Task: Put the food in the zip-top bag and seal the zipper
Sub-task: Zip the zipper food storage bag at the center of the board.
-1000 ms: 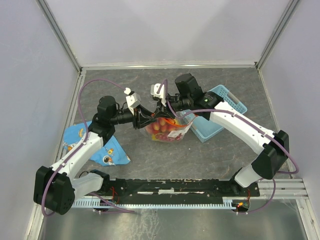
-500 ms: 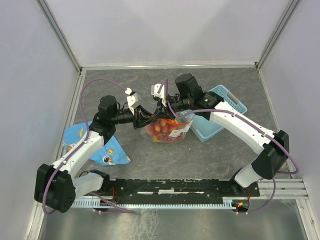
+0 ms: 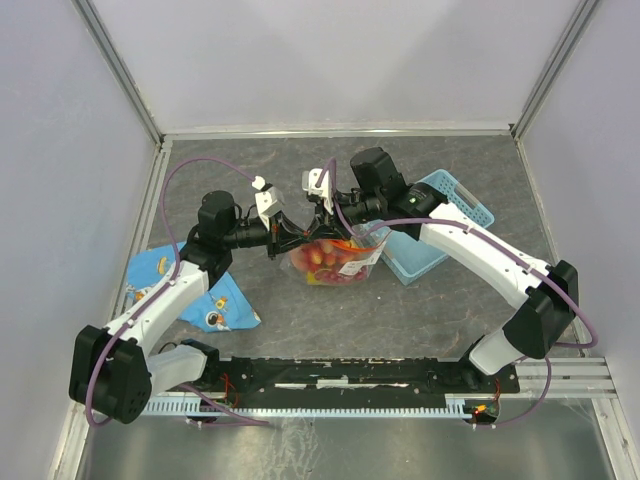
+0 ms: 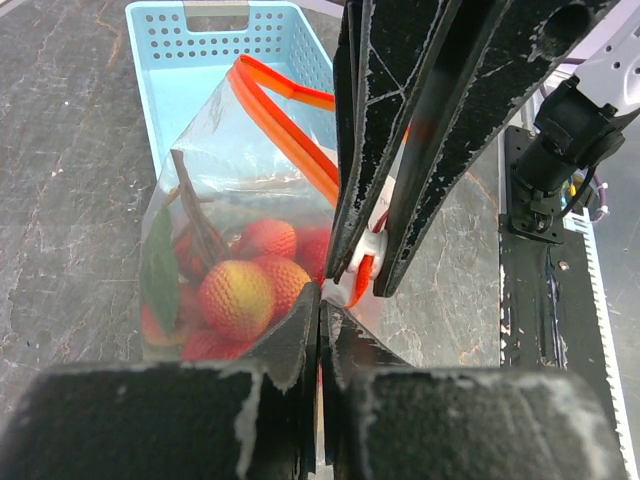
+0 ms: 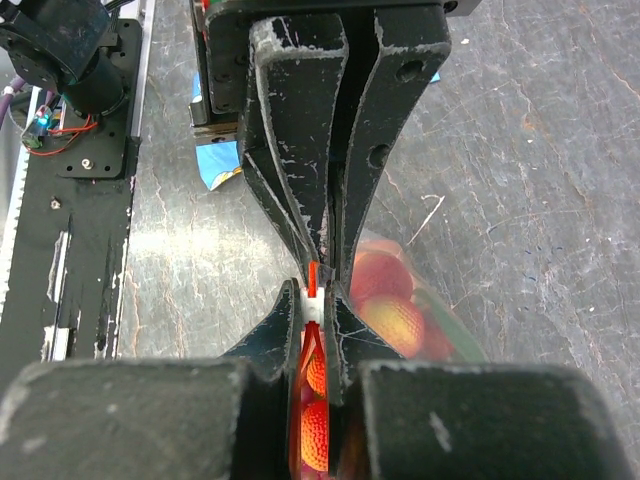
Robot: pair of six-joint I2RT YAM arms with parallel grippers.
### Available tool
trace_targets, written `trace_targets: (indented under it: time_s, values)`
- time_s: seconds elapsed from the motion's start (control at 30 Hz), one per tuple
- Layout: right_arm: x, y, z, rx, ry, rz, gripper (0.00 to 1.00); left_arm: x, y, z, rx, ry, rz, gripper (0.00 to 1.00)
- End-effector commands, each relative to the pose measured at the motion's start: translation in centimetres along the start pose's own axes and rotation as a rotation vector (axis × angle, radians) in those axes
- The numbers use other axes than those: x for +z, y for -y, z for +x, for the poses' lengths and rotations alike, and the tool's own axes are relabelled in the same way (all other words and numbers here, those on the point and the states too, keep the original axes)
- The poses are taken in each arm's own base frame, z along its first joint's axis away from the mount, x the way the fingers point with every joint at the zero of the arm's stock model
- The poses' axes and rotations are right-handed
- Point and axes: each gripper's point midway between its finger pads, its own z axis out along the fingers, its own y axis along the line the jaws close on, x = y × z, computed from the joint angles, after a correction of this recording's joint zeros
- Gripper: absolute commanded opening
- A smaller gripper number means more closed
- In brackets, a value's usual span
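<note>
The zip-top bag (image 3: 335,262) stands on the table between both grippers, with red and orange-yellow toy fruits (image 4: 240,295) inside. The orange-red zipper (image 4: 285,125) is still parted into a loop along the far side of the mouth. My left gripper (image 4: 322,297) is shut on the bag's near top edge, at the zipper's end. My right gripper (image 5: 314,300) is shut on the white slider tab (image 5: 313,306), tip to tip with the left fingers. In the top view the left gripper (image 3: 300,240) and the right gripper (image 3: 326,224) meet above the bag.
A light-blue basket (image 3: 440,222) sits just right of the bag in the top view and behind it in the left wrist view (image 4: 200,60). A blue patterned cloth (image 3: 205,295) lies at the left under the left arm. The arm bases' black rail (image 3: 340,375) runs along the near edge.
The left arm has edged slightly right, closer to the right gripper. The bag stays held between the two grippers.
</note>
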Motion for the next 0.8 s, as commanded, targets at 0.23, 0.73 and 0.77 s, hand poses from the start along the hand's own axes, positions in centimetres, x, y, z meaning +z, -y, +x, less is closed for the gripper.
trace_targets:
  time_s: [0.23, 0.73, 0.77]
  values:
    - [-1.8, 0.9, -1.4, -0.083, -0.005, 0.084, 0.02, -0.2, -0.4, -3.1, 0.089, 0.066, -0.026, 0.03]
    - [-4.4, 2.7, 1.1, -0.085, -0.112, 0.240, 0.02, -0.9, -0.8, -3.6, 0.115, 0.083, -0.091, 0.03]
    - [-4.6, 2.6, 1.1, -0.085, -0.112, 0.241, 0.02, -0.9, -0.9, -3.6, 0.116, 0.084, -0.095, 0.03]
